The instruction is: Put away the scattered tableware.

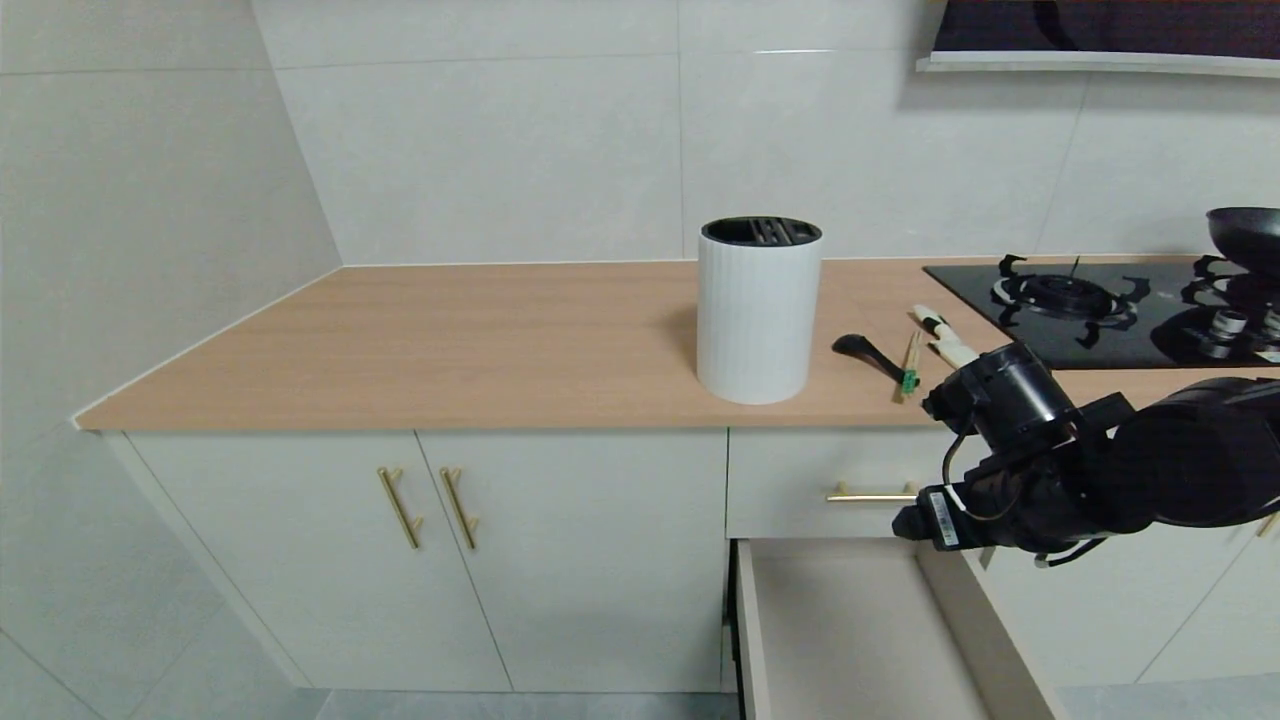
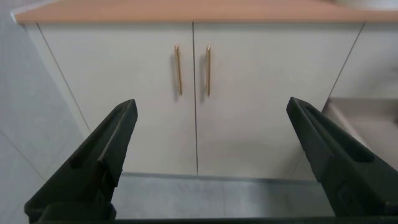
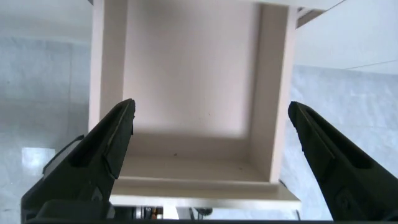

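Note:
On the wooden counter (image 1: 450,340) stands a white ribbed utensil holder (image 1: 758,315) with a black slotted top. To its right lie a black spoon (image 1: 868,355), chopsticks (image 1: 910,365) with a green band, and a white-handled utensil (image 1: 942,338). My right arm (image 1: 1010,450) hangs in front of the counter edge, above the pulled-out drawer (image 1: 850,620). My right gripper (image 3: 211,106) is open over the bare drawer (image 3: 186,93), holding nothing. My left gripper (image 2: 211,102) is open and faces the double cabinet doors (image 2: 193,93), low and apart from them.
A black gas hob (image 1: 1100,300) with a dark pan (image 1: 1245,235) fills the counter's right end. A shut drawer with a gold handle (image 1: 870,492) sits above the pulled-out one. Gold handles (image 1: 430,505) mark the double doors on the left. Tiled walls bound the counter behind and on the left.

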